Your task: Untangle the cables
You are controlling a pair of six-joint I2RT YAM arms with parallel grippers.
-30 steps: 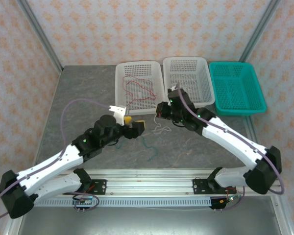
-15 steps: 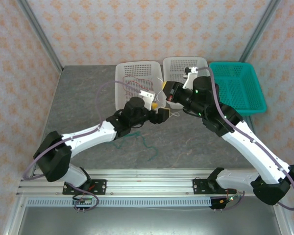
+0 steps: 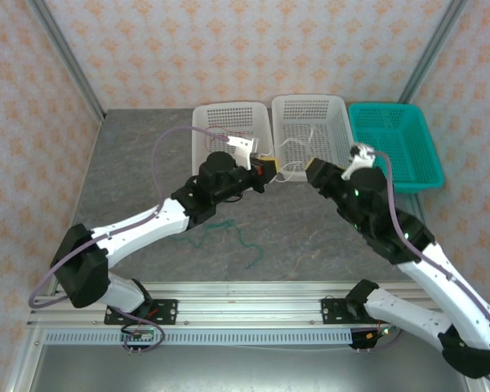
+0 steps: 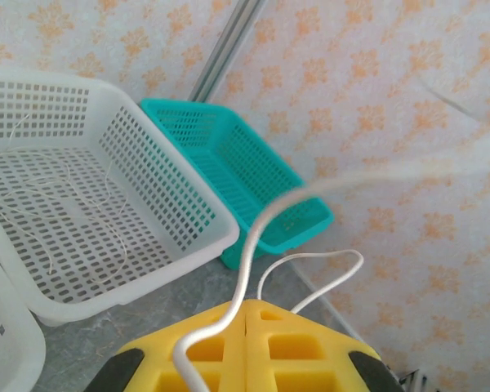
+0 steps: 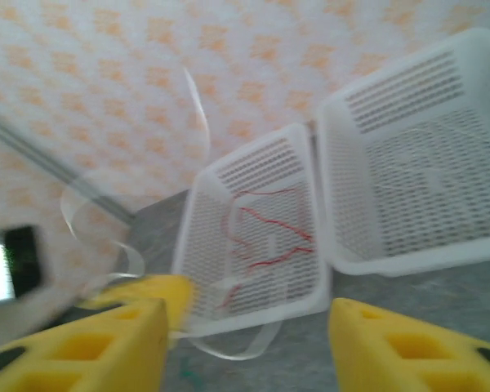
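The white cable (image 4: 247, 269) is pinched between the shut fingers of the left gripper (image 4: 245, 327). Its slack trails toward 1 o'clock into the middle white basket (image 3: 309, 99) (likely its sorting bin). The red cable (image 5: 265, 224) already lies in the left white basket (image 3: 198, 139) at 11 o'clock. The teal-green cable (image 3: 243, 238) waits on the table (image 3: 139, 155) at 6. At 3 o'clock the right gripper (image 5: 247, 327) stands partly open, holding nothing.

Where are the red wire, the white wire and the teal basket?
red wire (image 5: 278, 223), right wrist view, on a slanting strand near its middle.
white wire (image 4: 245, 273), left wrist view, on the rising stretch nearest the camera.
teal basket (image 3: 392, 151), top external view, on its bare perforated floor.
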